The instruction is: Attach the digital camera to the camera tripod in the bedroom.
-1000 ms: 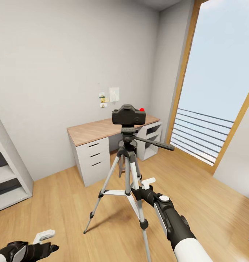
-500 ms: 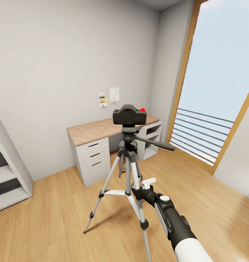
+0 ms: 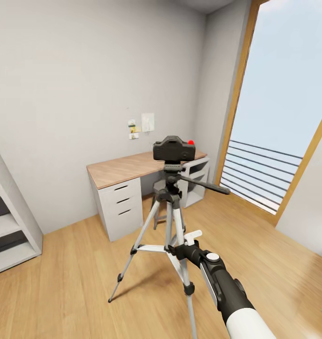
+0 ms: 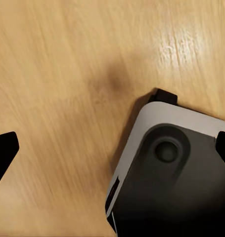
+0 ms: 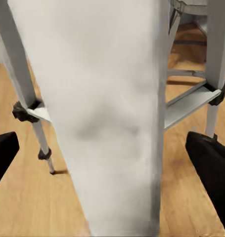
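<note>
The digital camera [image 3: 174, 149], black with a red button, sits on the black head of the camera tripod [image 3: 171, 221], which stands on the wood floor in front of the desk. My right gripper [image 3: 182, 246] is low against the tripod's front leg. In the right wrist view that silver leg [image 5: 110, 118] looms blurred between the widely spread fingertips [image 5: 211, 160], so the right gripper [image 5: 110, 158] is open around it. My left gripper [image 4: 112, 150] is open, pointing down at the plank floor and a grey-and-black corner of the robot's base [image 4: 166, 173].
A wood-topped white desk [image 3: 127, 169] with drawers stands against the back wall behind the tripod. White cube shelves [image 3: 10, 226] are at the left. A tall window [image 3: 283, 117] with a railing fills the right. Open floor lies left of the tripod.
The camera and the tripod's head have shifted to the right while the far left foot stayed put. My left hand dropped out of the head view's lower left corner.
</note>
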`<state>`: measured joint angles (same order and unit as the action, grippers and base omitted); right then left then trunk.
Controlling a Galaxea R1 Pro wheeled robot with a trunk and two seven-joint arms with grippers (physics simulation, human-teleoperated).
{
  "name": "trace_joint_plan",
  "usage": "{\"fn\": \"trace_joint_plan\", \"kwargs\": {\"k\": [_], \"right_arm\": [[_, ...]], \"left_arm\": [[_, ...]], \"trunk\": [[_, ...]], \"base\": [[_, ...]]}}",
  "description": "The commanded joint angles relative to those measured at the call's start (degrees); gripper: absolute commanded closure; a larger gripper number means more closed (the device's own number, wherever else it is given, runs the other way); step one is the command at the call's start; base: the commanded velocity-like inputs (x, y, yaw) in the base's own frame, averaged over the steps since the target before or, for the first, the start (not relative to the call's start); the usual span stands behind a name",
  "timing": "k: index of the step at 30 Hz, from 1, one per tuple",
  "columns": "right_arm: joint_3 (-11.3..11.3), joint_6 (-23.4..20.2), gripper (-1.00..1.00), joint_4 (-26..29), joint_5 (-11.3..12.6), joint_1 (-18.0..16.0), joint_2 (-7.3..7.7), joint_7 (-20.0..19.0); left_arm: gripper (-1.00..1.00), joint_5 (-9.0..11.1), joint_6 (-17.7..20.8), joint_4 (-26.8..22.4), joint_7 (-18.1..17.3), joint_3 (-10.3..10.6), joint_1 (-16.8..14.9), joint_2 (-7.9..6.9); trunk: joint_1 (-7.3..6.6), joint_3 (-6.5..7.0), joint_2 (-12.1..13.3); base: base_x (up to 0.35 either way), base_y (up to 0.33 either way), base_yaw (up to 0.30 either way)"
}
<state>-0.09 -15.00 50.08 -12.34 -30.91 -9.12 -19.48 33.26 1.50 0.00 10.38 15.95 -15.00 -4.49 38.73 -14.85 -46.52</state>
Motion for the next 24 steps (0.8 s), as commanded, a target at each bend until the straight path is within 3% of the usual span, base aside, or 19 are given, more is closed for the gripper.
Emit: {"fn": "trace_joint_plan", "kwargs": {"k": [1,24], "right_arm": [[-0.1,-0.3,-1.0,0.1,-0.5,0.0,-0.03,-0.3],[-0.1,-0.3,-1.0,0.2,-0.6,0.0,0.06,-0.3]], "left_arm": [[-1.0,0.4,0.1,0.0,0.1,0.5,0.0,0.13],[-1.0,0.4,0.0,0.0,0.1,0.5,0.1,0.7]], "trunk": [[0.01,-0.08,-0.1],[0.01,-0.08,-0.1]], "base": [[0.0,0.0,0.0],[0.0,0.0,0.0]]}}
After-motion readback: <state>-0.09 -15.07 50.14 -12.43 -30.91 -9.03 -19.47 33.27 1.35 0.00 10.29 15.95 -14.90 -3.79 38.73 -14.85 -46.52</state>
